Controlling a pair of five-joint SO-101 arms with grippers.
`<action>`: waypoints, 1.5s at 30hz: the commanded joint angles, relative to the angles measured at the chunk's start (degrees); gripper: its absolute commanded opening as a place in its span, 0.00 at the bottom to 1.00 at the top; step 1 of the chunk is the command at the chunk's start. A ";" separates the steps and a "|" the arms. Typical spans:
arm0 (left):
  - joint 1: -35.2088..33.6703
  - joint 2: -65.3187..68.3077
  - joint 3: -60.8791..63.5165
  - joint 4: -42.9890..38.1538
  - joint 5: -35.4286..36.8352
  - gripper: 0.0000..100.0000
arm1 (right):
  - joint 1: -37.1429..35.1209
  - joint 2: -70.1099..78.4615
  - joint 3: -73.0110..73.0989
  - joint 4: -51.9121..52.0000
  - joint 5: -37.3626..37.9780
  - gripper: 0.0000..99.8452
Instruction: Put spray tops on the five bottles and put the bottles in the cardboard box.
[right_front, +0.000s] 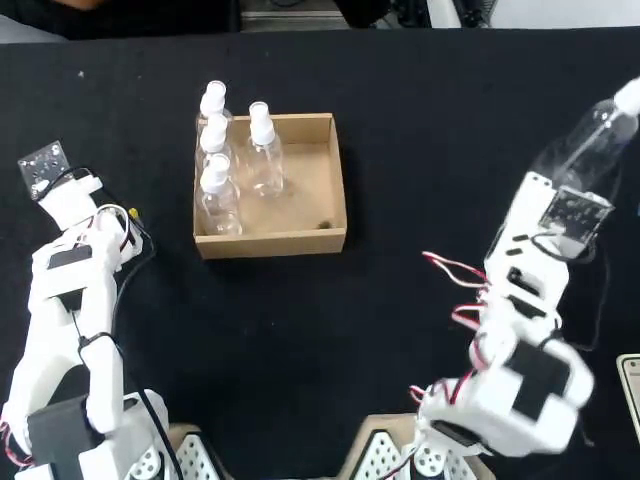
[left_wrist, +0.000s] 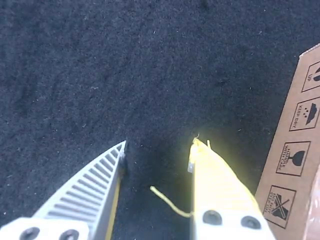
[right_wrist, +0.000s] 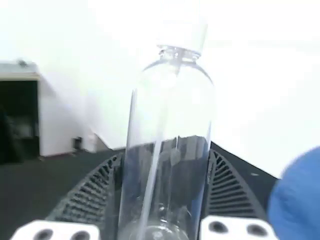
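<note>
Bottles (right_front: 218, 195), four of them, each capped with a white spray top (right_front: 261, 122), stand upright in the left half of the cardboard box (right_front: 270, 243). Three are in a row along its left wall and one is just beside them toward the middle.

The fifth bottle (right_front: 585, 145) is held tilted above the surface (right_front: 400, 100) at the right edge of the high view, clamped in the right claw (right_wrist: 167, 155). The right wrist view adds detail the high view does not give: a ribbed finger presses each side of the clear body, and a thin dip tube (right_wrist: 150, 195) runs down inside it.

The left claw (left_wrist: 159, 150) sits low over the black surface, fingers apart with nothing between them. Its wrist view shows the box's printed outer wall near one finger. The high view places that arm to the left of the box.
</note>
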 joint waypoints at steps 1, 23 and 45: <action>-0.04 -1.67 -0.22 -0.97 0.62 0.18 | 2.73 8.84 -6.99 -9.23 1.76 0.14; 0.04 -1.67 -0.22 -1.23 0.62 0.18 | 4.92 56.66 -31.25 -35.87 2.11 0.15; 0.04 -1.67 -0.22 -1.23 0.62 0.18 | 1.23 55.60 -31.43 -27.52 2.11 0.32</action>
